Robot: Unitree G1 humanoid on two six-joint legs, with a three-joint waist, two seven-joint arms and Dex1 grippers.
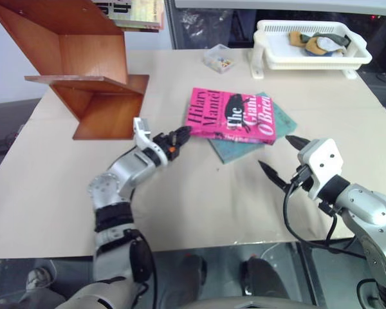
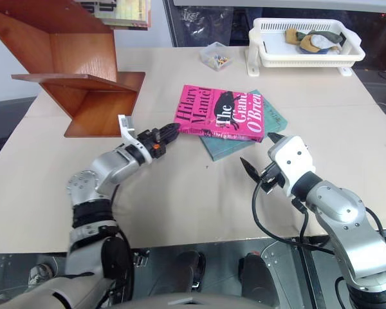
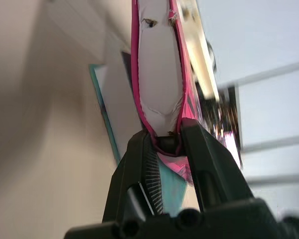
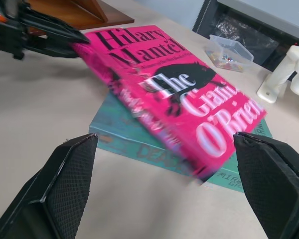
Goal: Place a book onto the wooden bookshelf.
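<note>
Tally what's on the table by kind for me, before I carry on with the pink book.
Books: 2, the pink book and a teal book under it
Wooden bookshelf: 1
White basket tray: 1
Small clear box: 1
Total: 5

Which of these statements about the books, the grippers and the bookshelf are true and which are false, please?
1. The left gripper is shut on a corner of the pink book. True.
2. The right gripper is shut on the teal book. False: its fingers stand wide open, holding nothing.
3. The pink book lies on top of the teal book. True.
4. The pink book already stands on the wooden bookshelf. False: it is still over the table.
5. The white basket sits beside the bookshelf. False: it is at the far right corner.
</note>
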